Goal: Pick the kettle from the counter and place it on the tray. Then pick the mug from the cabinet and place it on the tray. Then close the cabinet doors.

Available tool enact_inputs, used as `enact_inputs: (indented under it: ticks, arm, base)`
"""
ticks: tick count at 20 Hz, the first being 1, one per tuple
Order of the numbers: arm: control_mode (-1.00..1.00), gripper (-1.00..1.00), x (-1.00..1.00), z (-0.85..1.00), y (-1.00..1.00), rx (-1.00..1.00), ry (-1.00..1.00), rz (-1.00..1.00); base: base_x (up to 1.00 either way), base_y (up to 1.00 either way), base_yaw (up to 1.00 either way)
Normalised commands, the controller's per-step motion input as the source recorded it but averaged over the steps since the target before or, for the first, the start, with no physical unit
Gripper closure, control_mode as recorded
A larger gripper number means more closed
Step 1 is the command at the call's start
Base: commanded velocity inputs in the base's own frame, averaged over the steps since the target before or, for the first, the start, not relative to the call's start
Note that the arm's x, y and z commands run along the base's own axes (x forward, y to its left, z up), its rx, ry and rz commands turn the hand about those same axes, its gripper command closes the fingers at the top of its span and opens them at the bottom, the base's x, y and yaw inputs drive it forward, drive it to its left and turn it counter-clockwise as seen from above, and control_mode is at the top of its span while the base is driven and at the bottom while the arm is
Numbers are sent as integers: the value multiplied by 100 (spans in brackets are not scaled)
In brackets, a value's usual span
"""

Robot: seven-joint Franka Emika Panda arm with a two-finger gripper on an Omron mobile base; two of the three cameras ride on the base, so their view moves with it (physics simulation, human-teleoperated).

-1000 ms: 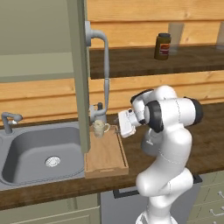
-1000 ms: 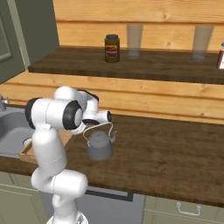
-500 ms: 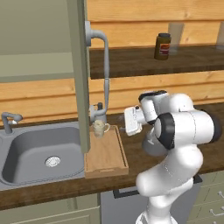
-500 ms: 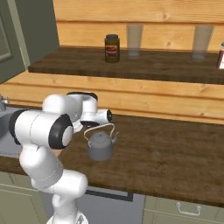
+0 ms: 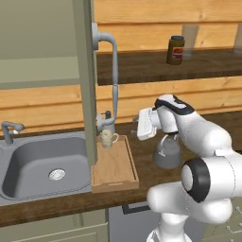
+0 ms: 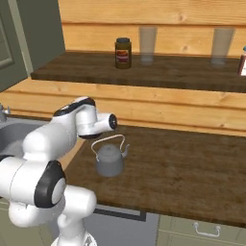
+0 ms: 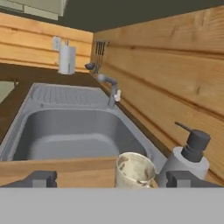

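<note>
The grey kettle (image 5: 166,152) (image 6: 109,159) stands on the dark wooden counter (image 6: 192,168), right of the light wooden tray (image 5: 115,165). The cream mug (image 5: 108,138) (image 7: 134,170) sits on the tray's far end, beside an open cabinet door (image 5: 86,80). My gripper (image 5: 141,125) (image 7: 113,179) hovers above the counter between kettle and mug, pointing left at the mug. It is open, its fingertips (image 7: 41,178) wide apart with nothing held. The cabinet (image 5: 38,42) is at upper left.
A grey sink (image 5: 42,165) (image 7: 70,131) with a faucet (image 5: 9,130) lies left of the tray. A white soap pump bottle (image 7: 188,157) stands behind the mug. A brown jar (image 5: 175,49) (image 6: 123,53) and glasses (image 6: 147,44) sit on the upper shelf.
My arm's elbow has swung right and lower, and the hand has shifted slightly up and right. The kettle and mug have not moved. The jaws stay open.
</note>
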Motion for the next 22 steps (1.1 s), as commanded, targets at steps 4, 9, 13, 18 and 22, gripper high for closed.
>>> enact_inputs:
  ticks: [4,9,13,18,22]
  arm:
    - [-100,-100,-56,60,-2,0,17,-22]
    - [-100,-100,-55,58,-6,0,31,-32]
    - [-100,-100,-41,54,-19,0,45,-43]
    - [-100,-100,-32,43,-29,0,52,-51]
    - [-100,-100,-29,36,-33,0,56,-53]
  base:
    - [0,0,0]
    - [0,0,0]
    - [0,0,0]
    - [0,0,0]
    - [0,0,0]
